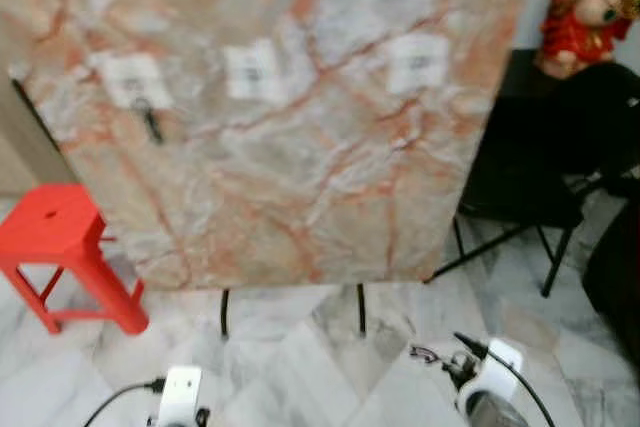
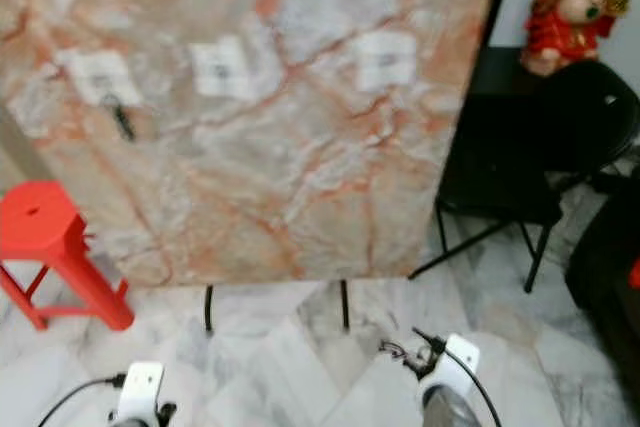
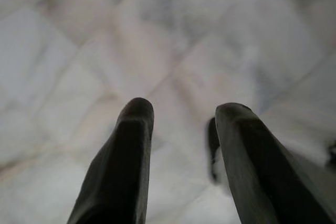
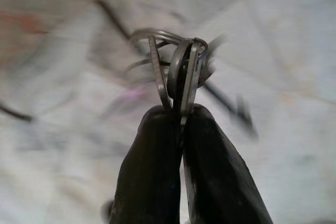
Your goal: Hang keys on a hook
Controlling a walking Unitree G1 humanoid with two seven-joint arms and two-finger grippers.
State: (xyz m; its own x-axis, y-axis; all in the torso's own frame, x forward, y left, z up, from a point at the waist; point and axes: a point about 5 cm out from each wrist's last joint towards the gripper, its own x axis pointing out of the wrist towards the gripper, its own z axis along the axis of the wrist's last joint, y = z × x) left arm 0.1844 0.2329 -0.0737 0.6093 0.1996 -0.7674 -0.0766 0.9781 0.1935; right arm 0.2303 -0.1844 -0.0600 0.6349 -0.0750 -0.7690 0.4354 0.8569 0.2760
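right gripper pinching keys, marble board

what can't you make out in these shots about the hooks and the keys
- Hooks on the three white pads: head views too blurred to show them.
- Dark item under the left pad: too small to identify.
- Keys in the right end effector: motion blur, count unclear.

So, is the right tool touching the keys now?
Touching. In the right wrist view the right tool has its two black fingers pressed together on the keys, whose flat metal blades sit pinched between the fingertips.
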